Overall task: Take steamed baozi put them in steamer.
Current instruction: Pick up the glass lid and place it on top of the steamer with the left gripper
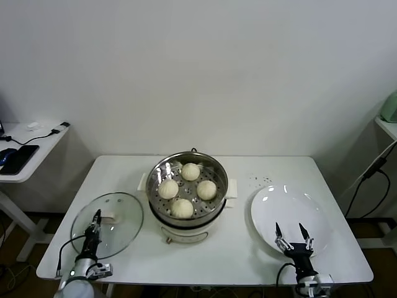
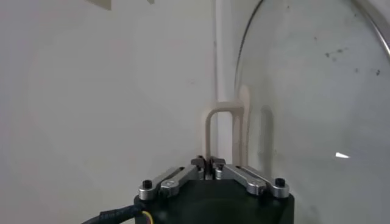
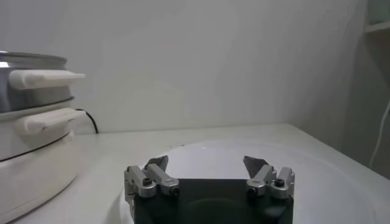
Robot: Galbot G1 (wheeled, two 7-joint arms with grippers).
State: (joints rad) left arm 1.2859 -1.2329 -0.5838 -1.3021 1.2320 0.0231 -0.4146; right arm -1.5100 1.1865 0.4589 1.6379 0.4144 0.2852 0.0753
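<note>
Several pale steamed baozi (image 1: 190, 171) lie on the perforated tray inside the shiny steamer (image 1: 217, 171) at the table's middle. The steamer's side (image 3: 30, 122) also shows in the right wrist view. To its left a round glass lid (image 1: 118, 236) lies flat on the table. My left gripper (image 1: 96, 218) is at the lid. In the left wrist view this gripper (image 2: 209, 163) is shut on the lid's cream handle (image 2: 224, 112). My right gripper (image 1: 293, 234) stands open over the near part of the white plate (image 1: 288, 205), nothing between its fingers (image 3: 206, 161).
The white plate (image 3: 207, 152) holds nothing and takes up the table's right side. A side desk (image 1: 25, 152) with dark devices stands at the far left. Cables hang past the table's right edge (image 1: 366, 180). A wall runs close behind the table.
</note>
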